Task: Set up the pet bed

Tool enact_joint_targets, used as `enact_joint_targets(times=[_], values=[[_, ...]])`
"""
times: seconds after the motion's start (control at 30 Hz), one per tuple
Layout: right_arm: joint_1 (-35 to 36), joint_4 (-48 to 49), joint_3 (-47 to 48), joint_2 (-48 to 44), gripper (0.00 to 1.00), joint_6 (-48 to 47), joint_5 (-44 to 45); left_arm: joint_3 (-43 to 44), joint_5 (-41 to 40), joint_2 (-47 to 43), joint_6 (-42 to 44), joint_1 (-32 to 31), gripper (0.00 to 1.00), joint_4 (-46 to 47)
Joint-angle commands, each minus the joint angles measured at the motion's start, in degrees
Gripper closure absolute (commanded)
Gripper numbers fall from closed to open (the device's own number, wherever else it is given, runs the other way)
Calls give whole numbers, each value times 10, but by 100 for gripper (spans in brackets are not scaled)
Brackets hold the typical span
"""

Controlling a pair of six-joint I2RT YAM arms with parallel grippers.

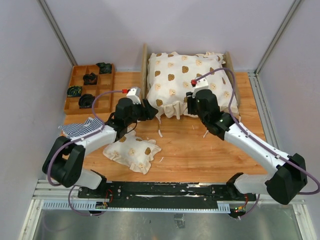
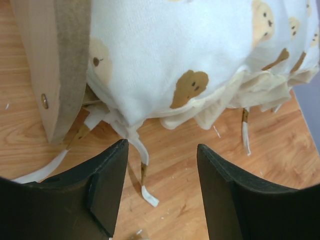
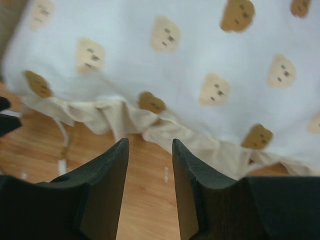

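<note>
The pet bed point(image 1: 144, 62) stands at the back middle, its light plywood side rails showing left and right. A cream bear-print quilt point(image 1: 187, 80) lies puffed over it, and the ruffle hangs over the front edge. My left gripper point(image 1: 151, 112) is at the quilt's front left corner. In the left wrist view it point(image 2: 162, 150) is open and empty, with the frame's end point(image 2: 55, 65) and loose ties point(image 2: 145, 187) just ahead. My right gripper point(image 1: 191, 105) is at the quilt's front edge, and in its own view it point(image 3: 150, 145) is open just short of the ruffle point(image 3: 165, 127).
A small bear-print pillow point(image 1: 132, 151) lies on the table in front of the left arm. A blue-and-white striped piece point(image 1: 77, 129) sits under the left forearm. A brown compartment tray point(image 1: 76, 102) with dark items stands at the back left. Walls close in on both sides.
</note>
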Motion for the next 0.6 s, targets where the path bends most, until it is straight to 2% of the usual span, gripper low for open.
enact_joint_targets(times=[0.0, 0.2, 0.3, 0.43, 0.57], values=[[-75, -183, 20, 1, 58, 20, 49, 43, -49, 60, 11, -26, 39, 32], [-204, -214, 40, 7, 54, -48, 77, 58, -139, 107, 27, -37, 39, 29], [-272, -205, 58, 34, 49, -69, 14, 61, -175, 120, 38, -37, 40, 29], [-323, -237, 101, 99, 48, -98, 2, 70, -183, 138, 44, -37, 43, 33], [-354, -252, 98, 129, 48, -92, -4, 71, -141, 150, 41, -38, 43, 61]])
